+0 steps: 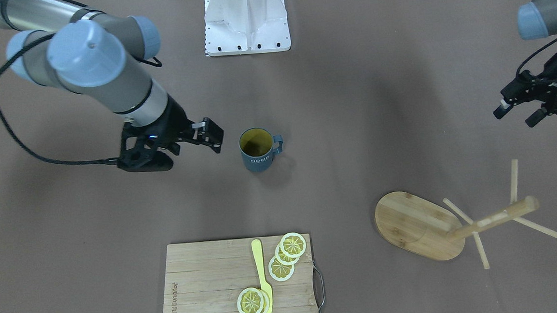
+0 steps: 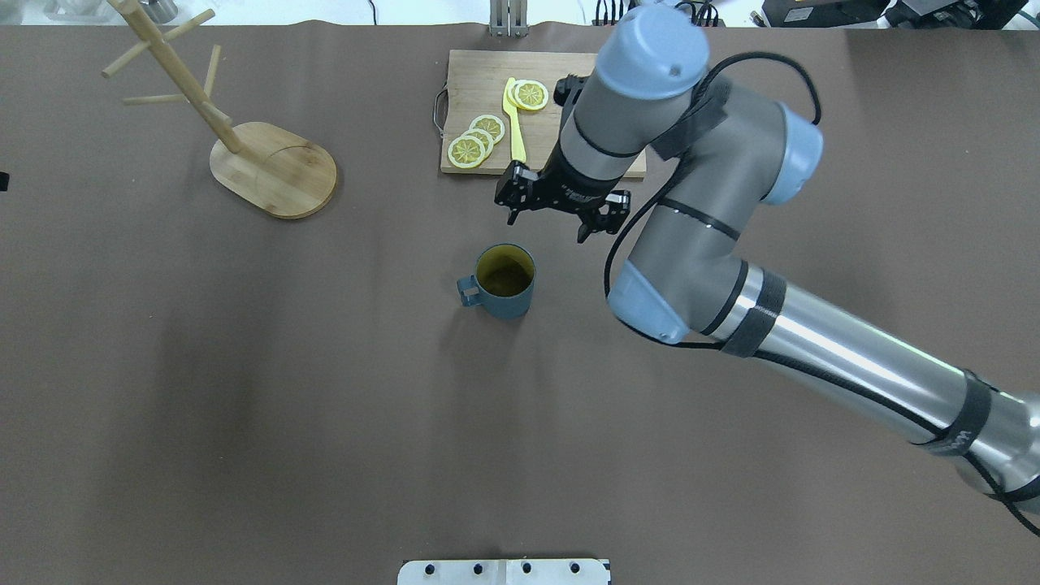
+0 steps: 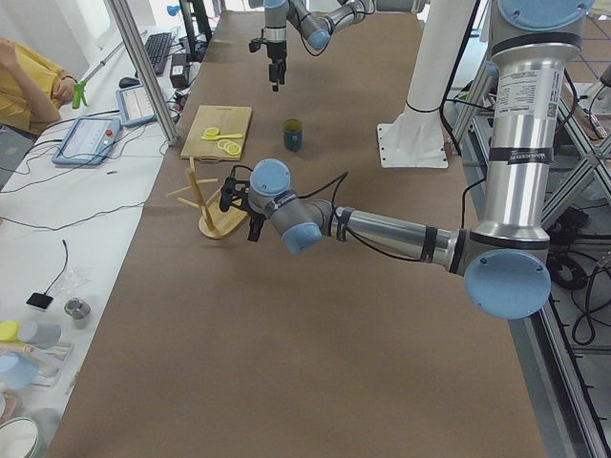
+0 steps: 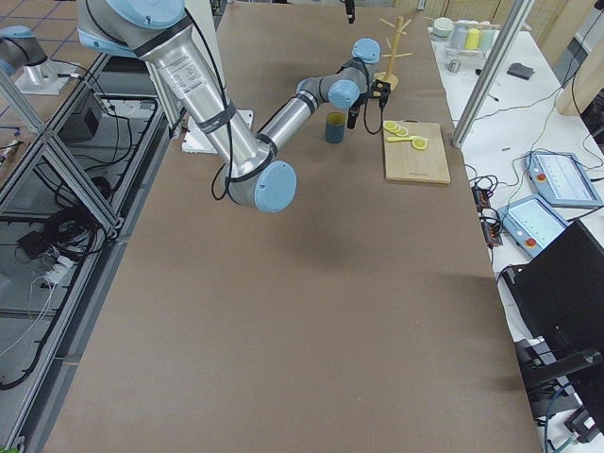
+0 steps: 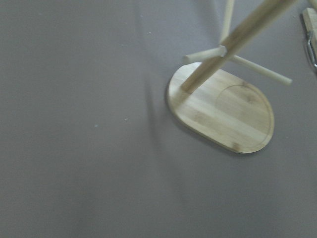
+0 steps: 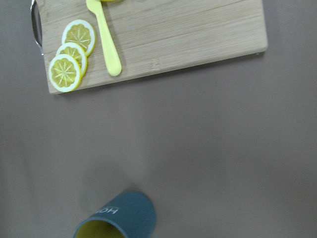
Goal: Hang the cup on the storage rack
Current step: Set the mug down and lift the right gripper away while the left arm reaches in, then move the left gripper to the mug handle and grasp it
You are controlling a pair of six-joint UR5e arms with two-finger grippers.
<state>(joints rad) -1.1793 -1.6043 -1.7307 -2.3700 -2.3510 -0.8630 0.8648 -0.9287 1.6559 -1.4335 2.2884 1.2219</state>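
Note:
The dark slate-blue cup point(image 1: 257, 150) stands upright mid-table, with a yellowish inside, white "HOME" lettering and a loop handle; it also shows in the overhead view point(image 2: 504, 280) and at the bottom of the right wrist view point(image 6: 119, 218). My right gripper point(image 1: 195, 147) is open and empty, hovering beside the cup on the cutting-board side point(image 2: 548, 223). The bamboo storage rack point(image 1: 418, 225) stands on its oval base at the far left point(image 2: 272, 169), its pegs bare. My left gripper point(image 1: 515, 118) is open and empty, above the table near the rack. The rack base shows in the left wrist view point(image 5: 223, 109).
A slatted cutting board point(image 1: 209, 286) with a metal handle holds lemon slices point(image 1: 284, 255) and a yellow knife point(image 1: 262, 278), at the table's far edge beyond the cup. The white robot base point(image 1: 246, 18) is at the near edge. An operator sits off the table point(image 3: 29, 81).

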